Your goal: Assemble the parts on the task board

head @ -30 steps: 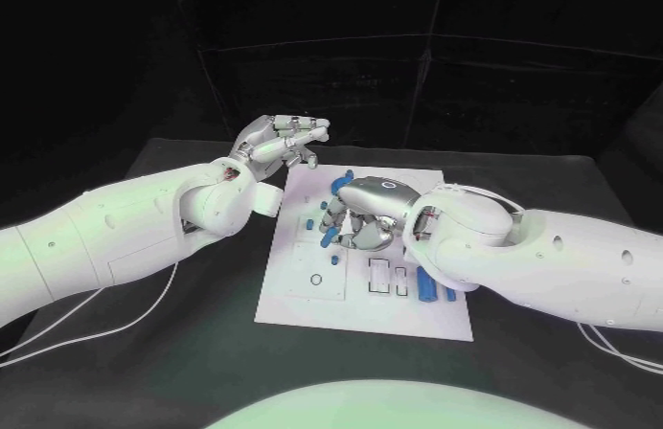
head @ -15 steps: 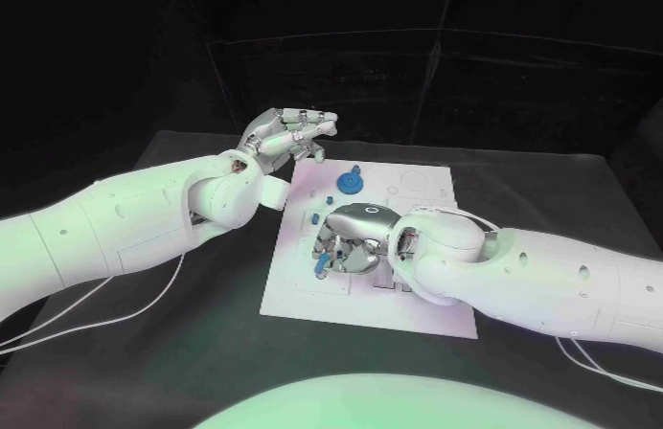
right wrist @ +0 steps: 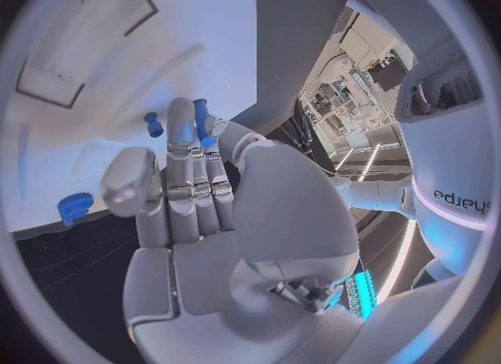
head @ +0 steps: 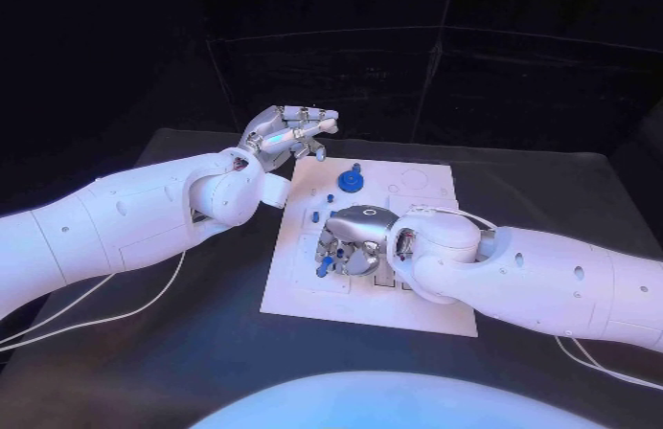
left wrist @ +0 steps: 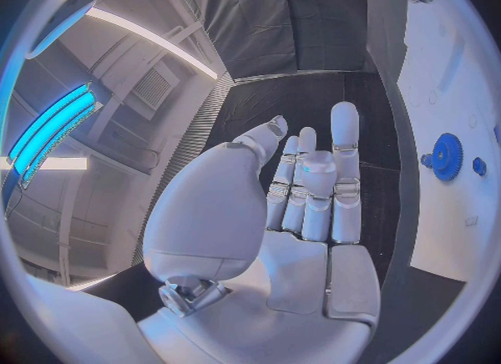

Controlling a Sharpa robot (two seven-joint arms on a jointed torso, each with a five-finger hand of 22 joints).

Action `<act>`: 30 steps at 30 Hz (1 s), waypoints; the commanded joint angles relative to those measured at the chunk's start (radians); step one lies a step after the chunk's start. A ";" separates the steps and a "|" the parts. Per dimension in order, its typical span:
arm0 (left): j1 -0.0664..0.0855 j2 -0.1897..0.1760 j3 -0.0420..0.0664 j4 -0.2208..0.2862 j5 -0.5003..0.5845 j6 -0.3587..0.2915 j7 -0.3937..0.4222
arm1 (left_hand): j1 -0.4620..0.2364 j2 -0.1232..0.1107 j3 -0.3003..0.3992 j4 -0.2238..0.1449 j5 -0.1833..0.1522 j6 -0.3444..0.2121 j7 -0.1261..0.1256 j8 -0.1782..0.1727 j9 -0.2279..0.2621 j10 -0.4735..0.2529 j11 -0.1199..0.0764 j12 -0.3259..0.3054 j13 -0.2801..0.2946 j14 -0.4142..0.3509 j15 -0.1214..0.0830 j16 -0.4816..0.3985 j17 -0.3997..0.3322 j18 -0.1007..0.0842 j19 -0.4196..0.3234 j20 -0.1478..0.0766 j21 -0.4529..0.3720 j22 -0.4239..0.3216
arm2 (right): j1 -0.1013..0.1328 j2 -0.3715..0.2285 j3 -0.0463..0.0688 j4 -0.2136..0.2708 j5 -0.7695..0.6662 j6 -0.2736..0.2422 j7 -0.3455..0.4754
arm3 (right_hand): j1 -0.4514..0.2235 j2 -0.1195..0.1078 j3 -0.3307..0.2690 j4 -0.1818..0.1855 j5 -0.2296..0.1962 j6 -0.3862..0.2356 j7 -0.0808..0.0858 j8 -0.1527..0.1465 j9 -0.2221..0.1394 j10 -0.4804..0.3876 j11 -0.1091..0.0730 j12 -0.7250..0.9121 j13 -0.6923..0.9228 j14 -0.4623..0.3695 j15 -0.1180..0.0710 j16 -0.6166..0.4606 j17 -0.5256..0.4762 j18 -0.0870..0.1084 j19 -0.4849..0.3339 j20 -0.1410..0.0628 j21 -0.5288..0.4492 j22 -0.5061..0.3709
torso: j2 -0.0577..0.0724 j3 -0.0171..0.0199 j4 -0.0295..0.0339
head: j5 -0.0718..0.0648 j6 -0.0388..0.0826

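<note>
The white task board (head: 428,309) lies in the middle of the black table. My right hand (head: 353,239) hovers low over the board's left middle and pinches a small blue part (right wrist: 200,124) at its fingertips; the part also shows below the hand (head: 324,267). A blue gear (head: 351,175) stands on the board's far side, and the right wrist view shows the gear (right wrist: 71,208) too. A small blue peg (right wrist: 154,123) stands on the board close to the fingertips. My left hand (head: 290,134) is raised beyond the board's far left corner, fingers apart, holding nothing (left wrist: 303,189).
Black table (head: 166,343) surrounds the board on all sides. White cables (head: 97,314) trail from my left arm across the near left of the table. My right forearm (head: 553,281) covers the board's right half.
My right hand has moved nearer and to the left over the board, still carrying the blue part. The left hand has stayed almost where it was.
</note>
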 commanded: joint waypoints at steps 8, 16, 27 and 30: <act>0.001 0.000 0.001 0.001 0.003 0.012 0.006 | 0.003 0.005 -0.004 0.000 -0.003 -0.009 0.000 0.004 0.001 -0.006 0.001 0.005 0.002 0.001 0.007 0.003 0.001 0.006 0.003 0.001 -0.006 -0.001 | 0.000 0.018 0.000 -0.005 -0.041 0.033 -0.022 | -0.011 -0.005 0.005 0.001 0.003 0.002 0.009 -0.003 0.001 0.000 0.004 -0.006 0.000 0.003 -0.003 -0.004 0.002 -0.008 -0.002 0.000 0.005 -0.001 | 0.001 -0.0005 0.0003 | 0.002 -0.002; 0.001 -0.001 0.001 0.002 0.003 0.012 0.006 | 0.003 0.005 -0.004 0.000 -0.003 -0.009 0.000 0.004 0.001 -0.006 0.001 0.005 0.002 0.001 0.007 0.003 0.001 0.006 0.003 0.001 -0.006 -0.001 | -0.003 0.039 -0.001 -0.010 -0.064 0.029 -0.034 | -0.025 -0.014 0.002 0.005 0.002 -0.011 0.012 -0.012 -0.001 -0.006 0.007 -0.014 -0.001 0.004 -0.001 -0.004 0.003 -0.008 -0.006 0.001 0.002 -0.006 | 0.000 -0.0010 0.0008 | 0.003 -0.004; 0.002 -0.003 0.001 0.004 0.003 0.013 0.005 | 0.003 0.005 -0.004 0.000 -0.003 -0.009 0.000 0.004 0.001 -0.006 0.001 0.005 0.002 0.001 0.007 0.003 0.001 0.006 0.003 0.001 -0.006 -0.001 | -0.004 0.043 -0.003 -0.009 -0.068 0.009 -0.046 | -0.055 -0.043 -0.007 0.013 0.002 -0.105 0.021 -0.041 -0.008 -0.042 0.018 -0.040 -0.004 0.005 0.008 -0.004 0.006 -0.006 -0.012 0.009 -0.003 -0.014 | 0.000 -0.0015 0.0038 | 0.006 -0.005; 0.002 -0.004 0.001 0.005 0.003 0.015 0.003 | 0.004 0.006 -0.006 0.000 -0.003 -0.010 0.000 0.005 0.001 -0.008 0.001 0.008 0.002 0.000 0.007 0.003 -0.001 0.006 0.004 0.001 -0.007 -0.002 | -0.004 0.042 -0.003 -0.005 -0.068 -0.004 -0.048 | -0.063 -0.054 -0.017 0.016 -0.011 -0.136 0.019 -0.041 -0.007 -0.053 0.019 -0.044 -0.004 0.006 0.008 -0.004 0.007 -0.005 -0.015 0.009 -0.005 -0.017 | 0.000 -0.0008 0.0020 | 0.007 -0.005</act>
